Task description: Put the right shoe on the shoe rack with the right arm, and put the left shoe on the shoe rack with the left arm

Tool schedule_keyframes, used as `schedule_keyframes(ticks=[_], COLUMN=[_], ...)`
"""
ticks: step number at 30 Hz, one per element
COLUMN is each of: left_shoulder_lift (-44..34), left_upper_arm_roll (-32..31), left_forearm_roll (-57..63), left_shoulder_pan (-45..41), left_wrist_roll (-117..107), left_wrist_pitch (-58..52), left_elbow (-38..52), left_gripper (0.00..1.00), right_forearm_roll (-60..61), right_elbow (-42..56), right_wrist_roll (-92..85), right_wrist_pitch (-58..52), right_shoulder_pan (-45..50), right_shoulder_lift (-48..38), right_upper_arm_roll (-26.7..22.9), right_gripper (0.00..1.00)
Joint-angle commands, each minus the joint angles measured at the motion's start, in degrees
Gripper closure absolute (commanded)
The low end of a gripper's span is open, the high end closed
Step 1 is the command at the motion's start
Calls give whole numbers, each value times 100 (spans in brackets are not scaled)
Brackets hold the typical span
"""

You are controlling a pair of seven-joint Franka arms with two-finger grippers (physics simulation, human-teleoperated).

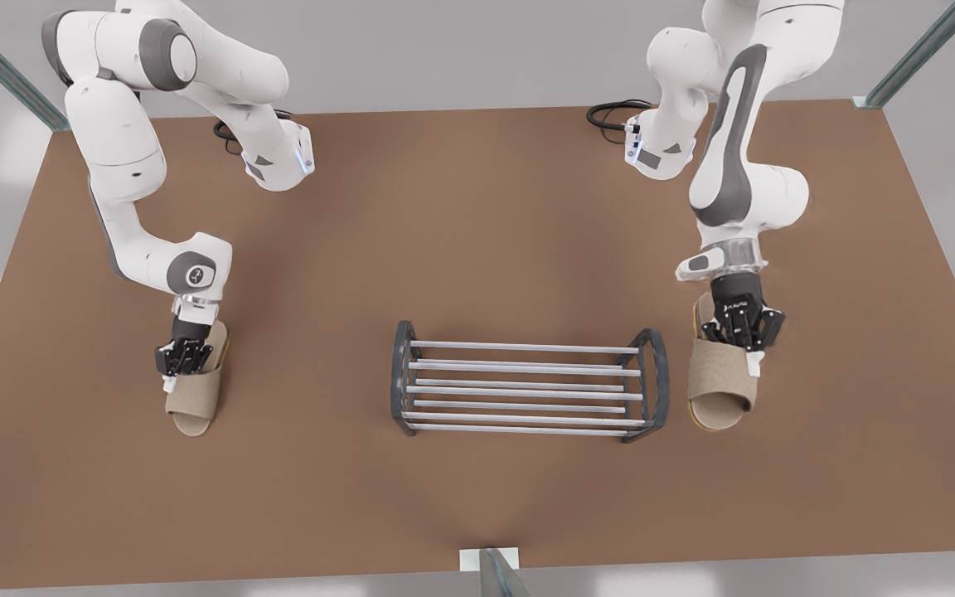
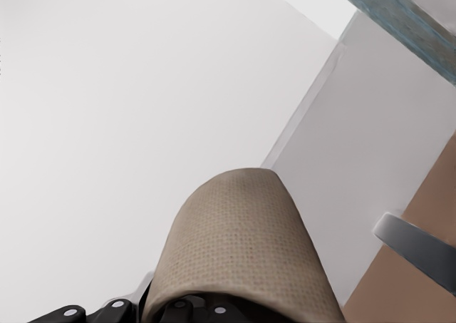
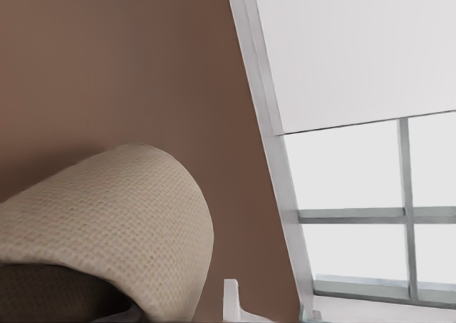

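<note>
While the shoe rack (image 1: 527, 390) sat mid-worktop (image 1: 477, 207), we saw the left claw (image 1: 744, 336) pinching the left shoe (image 1: 722, 385) well apart and the right claw (image 1: 183, 358) pinching the right shoe (image 1: 196, 396) just beside its hoop, both lying lengthwise across the bars, toes toward the near edge.

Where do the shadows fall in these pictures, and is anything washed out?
Front view: soft even light, only faint shadow under the shoe rack, no glare on the table. Left wrist view: pale washed-out wall behind the left shoe. Right wrist view: bright panes; the right shoe is dark under its strap.
</note>
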Motion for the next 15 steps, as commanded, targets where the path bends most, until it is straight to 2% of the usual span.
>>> schedule_keyframes(ticks=[1, 4, 6, 8, 11, 12, 14, 15], left_shoulder_lift=[-111, -226, -155, 380, 1233, 1479, 1725, 1778], left_upper_arm_roll=[2, -24, -95, -139, -121, -95, -95, -95], left_forearm_roll=[-516, -542, -1122, -1763, -1904, -1904, -1940, -1940], left_shoulder_pan=[-231, -539, -741, -1040, -1084, -1084, -1084, -1084], left_wrist_roll=[-76, 126, 126, 126, 126, 126, 126, 144], left_wrist_pitch=[561, 561, 482, 26, -247, -247, -247, -221], left_elbow=[184, 342, 333, 324, 553, 746, 860, 887], left_gripper=[75, 76, 77, 76, 75, 75, 73, 58], right_forearm_roll=[-1699, -1699, -1734, -1742, -1690, -1663, -1444, -1329], right_elbow=[24, 76, 200, 296, 349, 384, 481, 648], right_wrist_roll=[-18, -36, -53, -71, -115, -106, -89, -89], right_wrist_pitch=[-20, -20, -11, 59, 331, 473, 841, 1280], right_shoulder_pan=[16, 34, 34, 42, 130, 183, 385, 447], right_shoulder_lift=[-1, -28, -186, -327, -704, -889, -1223, -1399], right_upper_arm_roll=[-5, -14, -14, -14, -5, 3, 3, 3], right_gripper=[56, 70, 71, 71, 71, 76, 77, 78])
